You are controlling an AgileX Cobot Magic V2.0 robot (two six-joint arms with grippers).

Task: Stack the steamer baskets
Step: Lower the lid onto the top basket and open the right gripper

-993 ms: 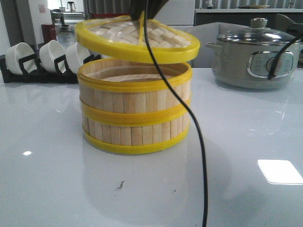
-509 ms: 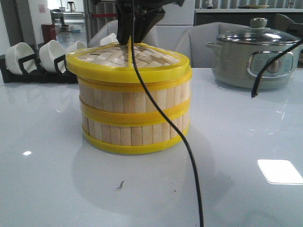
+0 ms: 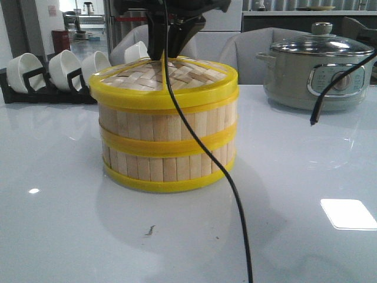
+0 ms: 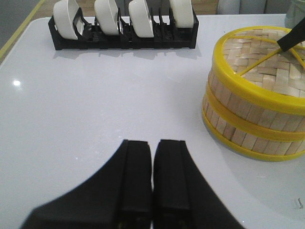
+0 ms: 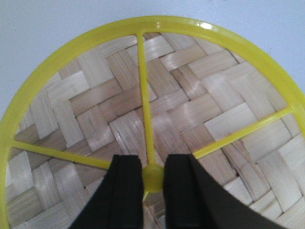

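Two steamer baskets are stacked in the middle of the table, the upper one [image 3: 168,125] on the lower one [image 3: 168,168]. The stack also shows in the left wrist view [image 4: 248,117]. A flat woven lid [image 3: 194,79] with a yellow rim lies on the upper basket. My right gripper [image 3: 168,50] reaches down from above and is shut on the lid's yellow knob [image 5: 153,177]. My left gripper [image 4: 152,145] is shut and empty over bare table, to the left of the stack.
A grey-green electric pot [image 3: 318,73] with a glass lid stands at the back right. A black rack of white bowls [image 3: 53,73] stands at the back left. A black cable [image 3: 230,183] hangs in front of the stack.
The lid was held tilted above the open upper basket; it has come down and now lies level on the basket's rim, with my right gripper on its knob.
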